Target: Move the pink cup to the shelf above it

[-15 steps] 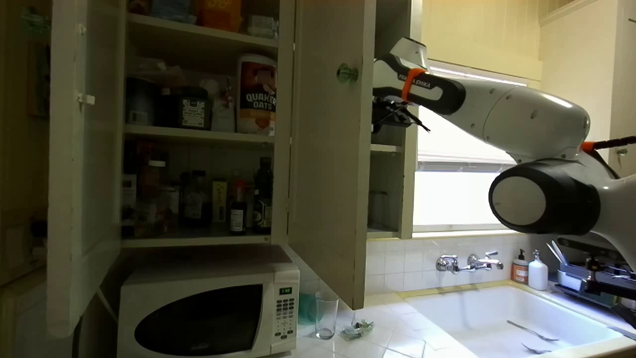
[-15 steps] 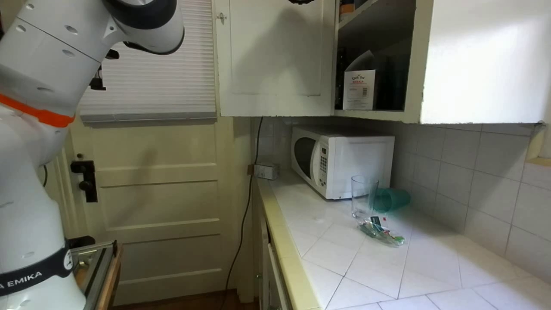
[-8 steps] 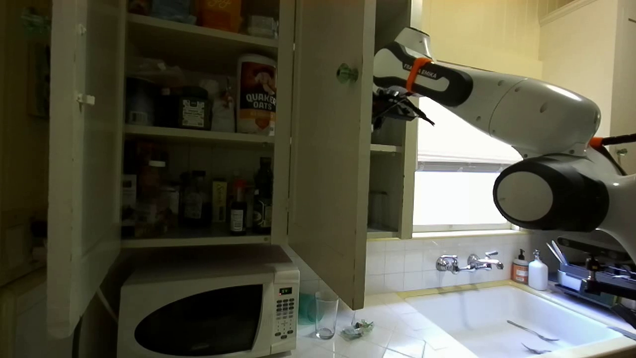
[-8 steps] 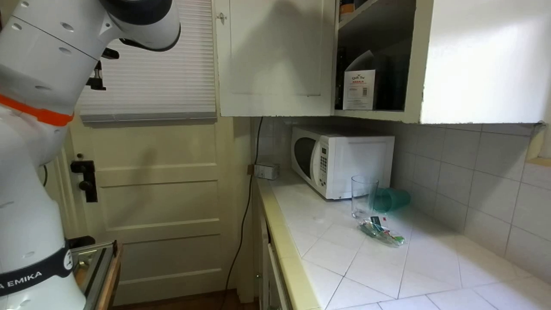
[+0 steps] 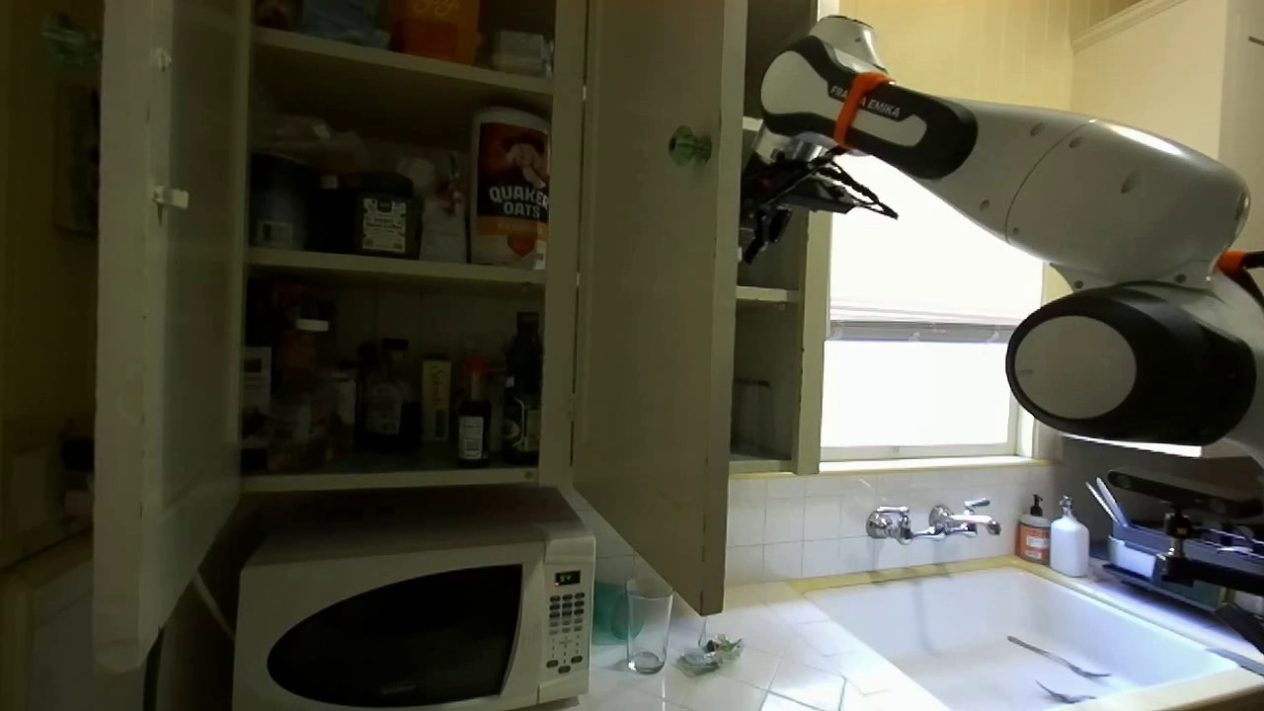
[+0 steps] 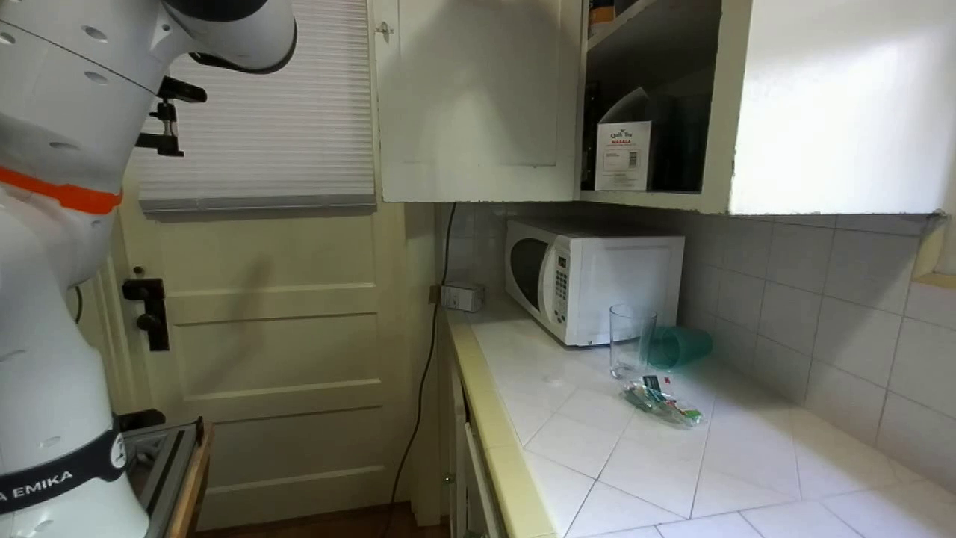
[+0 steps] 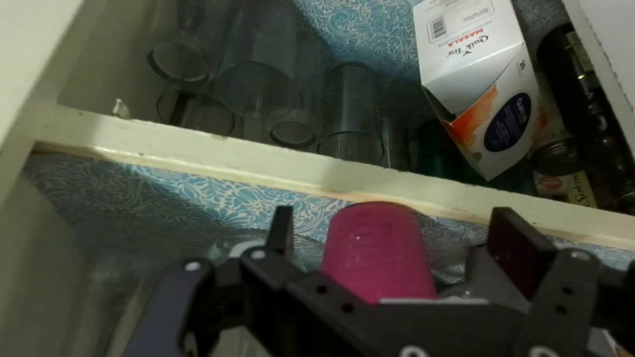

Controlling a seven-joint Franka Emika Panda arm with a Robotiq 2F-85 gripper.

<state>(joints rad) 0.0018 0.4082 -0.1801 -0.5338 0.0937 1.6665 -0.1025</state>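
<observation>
In the wrist view the pink cup (image 7: 377, 248) stands on blue-patterned liner behind a white board edge (image 7: 248, 163). My gripper (image 7: 392, 223) is open, with a black finger pad (image 7: 282, 230) on one side of the cup and the opposite one farther off; neither touches it. The gripper's linkage hides the near part of the cup. In an exterior view my gripper (image 5: 765, 232) reaches into the narrow bay, partly hidden by the cabinet door. What looks like the shelf (image 5: 752, 123) above shows only as a short pale edge beside the arm. The cup is hidden in both exterior views.
Clear glassware (image 7: 238, 243) stands close beside the cup. The compartment below holds several glasses (image 7: 258, 84), a tea box (image 7: 471, 54) and dark bottles (image 7: 590, 114). An open cabinet door (image 5: 652, 296) flanks the bay. A glass (image 6: 631, 344) and microwave (image 6: 605, 284) are on the counter.
In an exterior view my wrist and gripper have risen and drawn back from the bay, and the hand tips more downward. The elbow has shifted the same way. The gripper has stayed open.
</observation>
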